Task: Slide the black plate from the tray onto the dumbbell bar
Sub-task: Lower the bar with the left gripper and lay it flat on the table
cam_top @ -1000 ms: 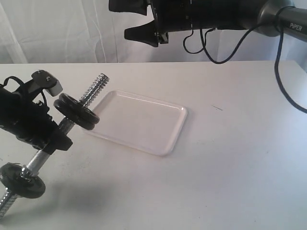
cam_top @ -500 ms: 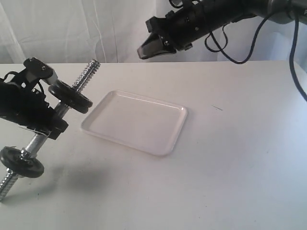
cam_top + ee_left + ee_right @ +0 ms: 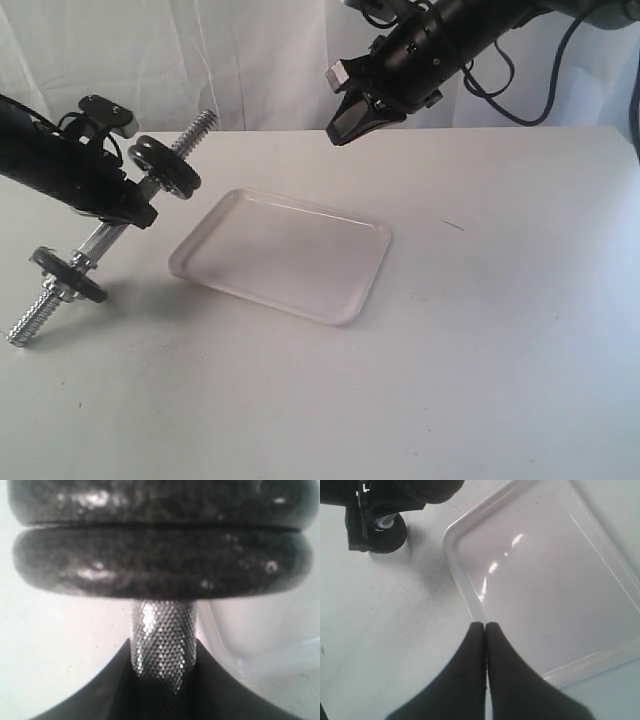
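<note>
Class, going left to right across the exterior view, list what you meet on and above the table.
Lone black plate → left gripper clamping the dumbbell bar → paired black plates → tray → right gripper.

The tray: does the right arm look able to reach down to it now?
Probably yes. The right gripper hangs above the tray, shut, with nothing between them; the dumbbell bar is held off to the side.

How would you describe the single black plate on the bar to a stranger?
Left of the white tray, the left end effector holds a tilted silver bar. The plate sits alone near its lower end; two others sit together near the upper end.
</note>
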Controlling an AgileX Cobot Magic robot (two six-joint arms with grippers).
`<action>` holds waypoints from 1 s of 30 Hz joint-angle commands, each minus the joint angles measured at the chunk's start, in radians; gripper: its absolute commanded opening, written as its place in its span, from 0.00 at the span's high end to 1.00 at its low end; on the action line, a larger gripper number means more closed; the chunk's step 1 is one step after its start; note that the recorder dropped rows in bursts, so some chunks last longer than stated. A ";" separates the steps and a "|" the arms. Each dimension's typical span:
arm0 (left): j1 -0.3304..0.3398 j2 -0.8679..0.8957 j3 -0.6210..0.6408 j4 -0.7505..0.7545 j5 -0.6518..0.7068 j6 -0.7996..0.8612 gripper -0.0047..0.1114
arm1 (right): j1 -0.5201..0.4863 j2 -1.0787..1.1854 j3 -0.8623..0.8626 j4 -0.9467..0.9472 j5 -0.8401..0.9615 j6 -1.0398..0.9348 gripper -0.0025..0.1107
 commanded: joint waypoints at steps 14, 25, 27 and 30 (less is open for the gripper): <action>0.011 0.102 -0.173 -0.127 -0.080 -0.082 0.96 | -0.009 -0.024 -0.001 0.002 0.004 0.003 0.98; 0.011 0.136 -0.206 -0.136 -0.072 -0.117 0.96 | -0.009 -0.024 -0.001 0.002 0.004 0.003 0.98; 0.011 0.136 -0.206 -0.136 -0.070 -0.117 0.96 | -0.009 -0.024 -0.001 0.002 0.004 0.003 0.98; 0.011 0.136 -0.206 -0.136 -0.054 -0.117 0.96 | -0.009 -0.024 -0.001 0.002 0.004 0.003 0.98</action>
